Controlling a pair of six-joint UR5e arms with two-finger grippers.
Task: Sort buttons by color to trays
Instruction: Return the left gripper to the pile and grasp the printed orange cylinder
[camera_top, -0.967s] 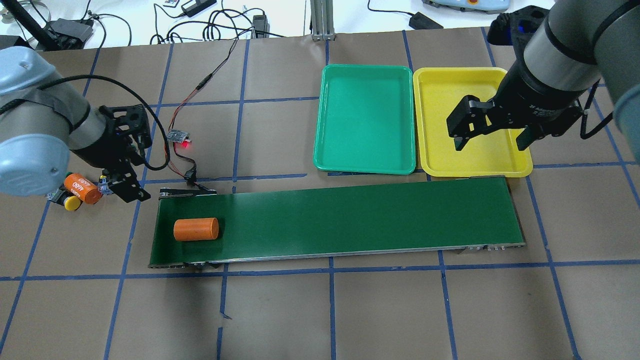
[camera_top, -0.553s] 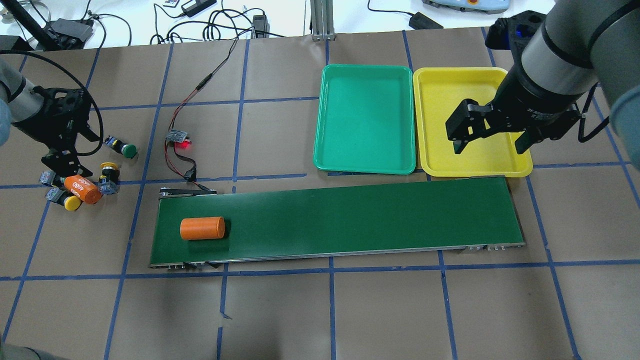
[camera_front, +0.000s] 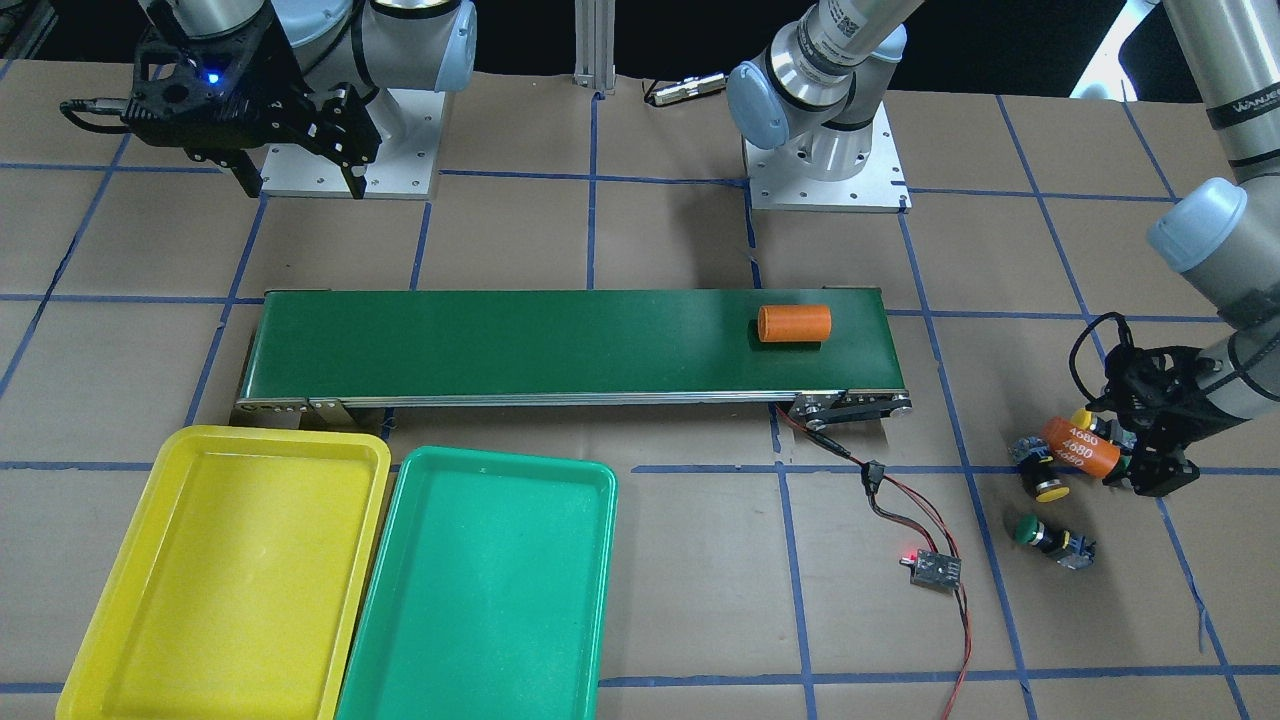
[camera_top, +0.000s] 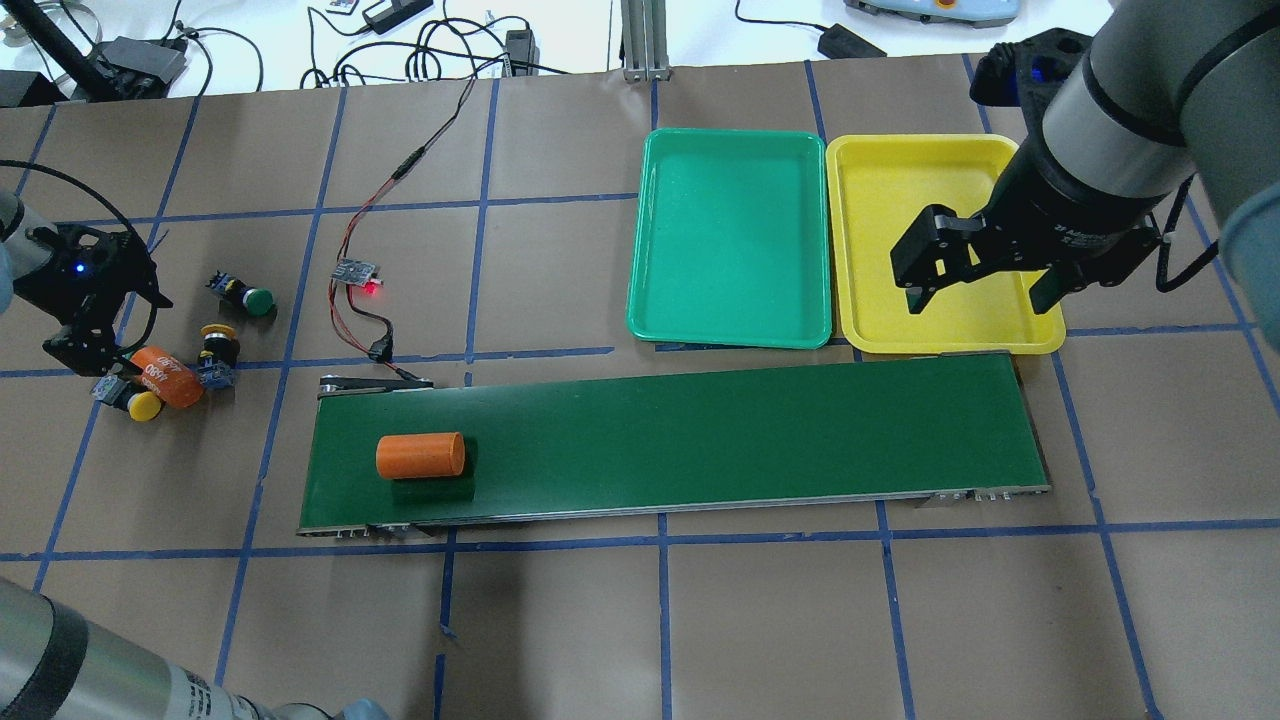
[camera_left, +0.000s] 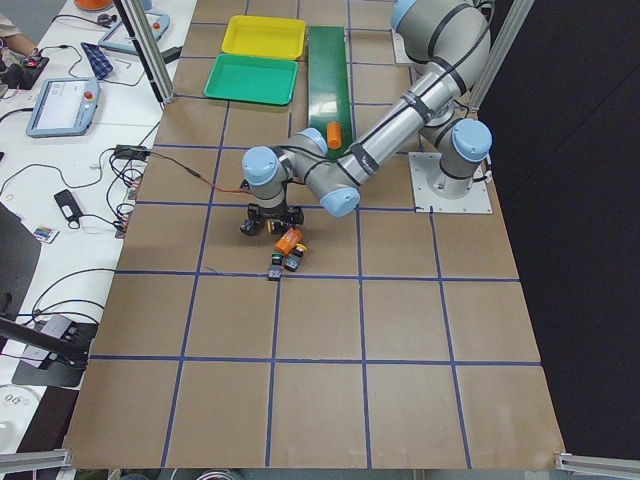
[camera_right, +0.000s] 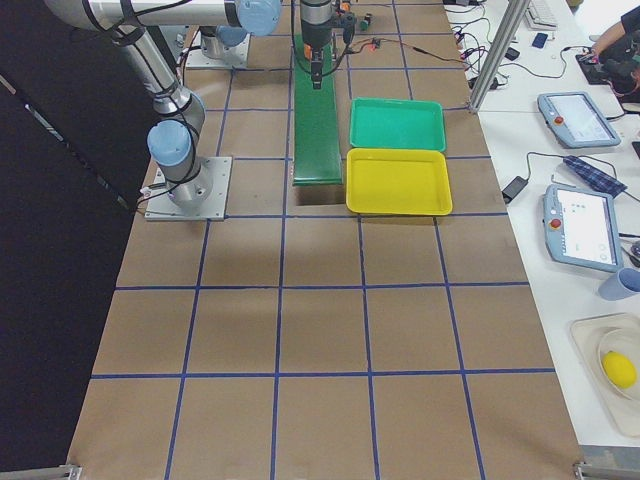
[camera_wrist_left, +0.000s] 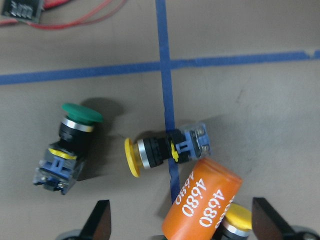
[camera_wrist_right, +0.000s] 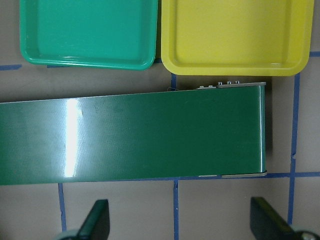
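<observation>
Four buttons lie on the brown table (camera_top: 560, 620) at its left end, well apart from the trays. A green-capped button (camera_top: 247, 297) lies on its own. A yellow-capped button (camera_top: 215, 345) lies on its side just beside an orange cylinder marked 4680 (camera_top: 165, 375), and a second yellow-capped button (camera_top: 135, 402) sits against the cylinder's other side. The left gripper (camera_wrist_left: 182, 215) hangs over this cluster with its fingers spread wide, gripping nothing; in the wrist view they straddle the cylinder and the second yellow cap. A green tray (camera_top: 730, 240) and a yellow tray (camera_top: 890, 200) sit side by side, touching, alongside a long dark-green belt (camera_top: 700, 440), near its far end. A plain orange cylinder (camera_top: 420, 455) lies on the belt near its left end. The right gripper (camera_top: 980, 295) hovers near the belt's tray end, fingers spread apart and holding nothing. A small circuit board (camera_top: 358, 272) with a red light lies between the buttons and the trays.
</observation>
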